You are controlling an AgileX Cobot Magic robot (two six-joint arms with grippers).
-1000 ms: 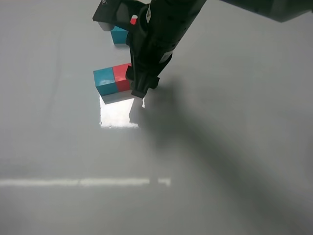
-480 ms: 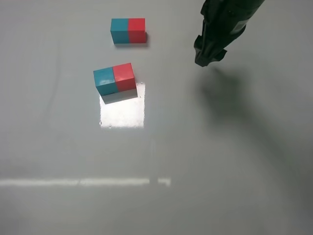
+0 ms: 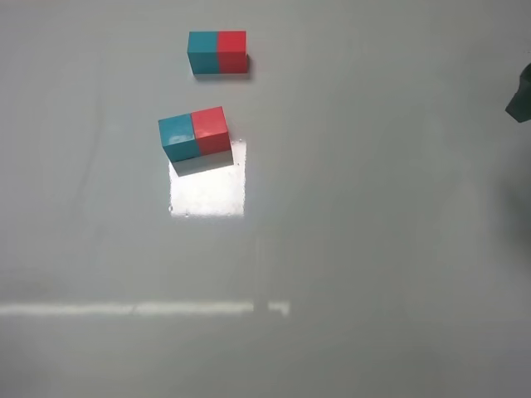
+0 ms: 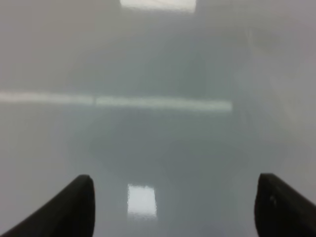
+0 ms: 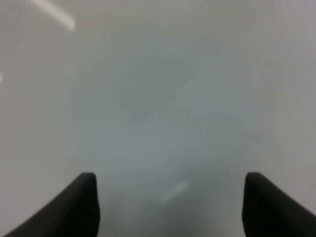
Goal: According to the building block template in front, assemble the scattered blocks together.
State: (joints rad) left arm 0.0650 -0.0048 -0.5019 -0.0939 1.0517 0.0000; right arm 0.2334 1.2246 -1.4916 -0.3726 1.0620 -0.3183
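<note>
Exterior high view: the building block template [image 3: 217, 51] is seen at the far end of the grey table [image 3: 373, 249], a short bar with a teal half on the left and a red half on the right, edges flush, lying square to the frame. Nearer the camera, well apart from it, the teal cube [image 3: 177, 136] and the red cube [image 3: 211, 129] are seen touching side by side, teal left, red right, the pair turned slightly off square. A bright square light reflection [image 3: 207, 186] is lying on the table just in front of that pair. A thin pale reflected stripe [image 3: 141, 308] is crossing the near table. Nothing is standing on or against either block group. Only a dark edge of the right gripper [image 3: 520, 98] is caught at the right border, well away from the blocks; its jaw state cannot be told here.

Left wrist view: the left gripper [image 4: 175, 207] is seen by two dark fingertips [image 4: 74, 205] set wide apart, nothing between them. Blurred grey table with pale reflections is shown beyond; no blocks are in view.

Right wrist view: the right gripper [image 5: 170, 205] is seen with dark fingertips [image 5: 76, 205] spread wide, nothing gripped. Blurred bare table only.
</note>
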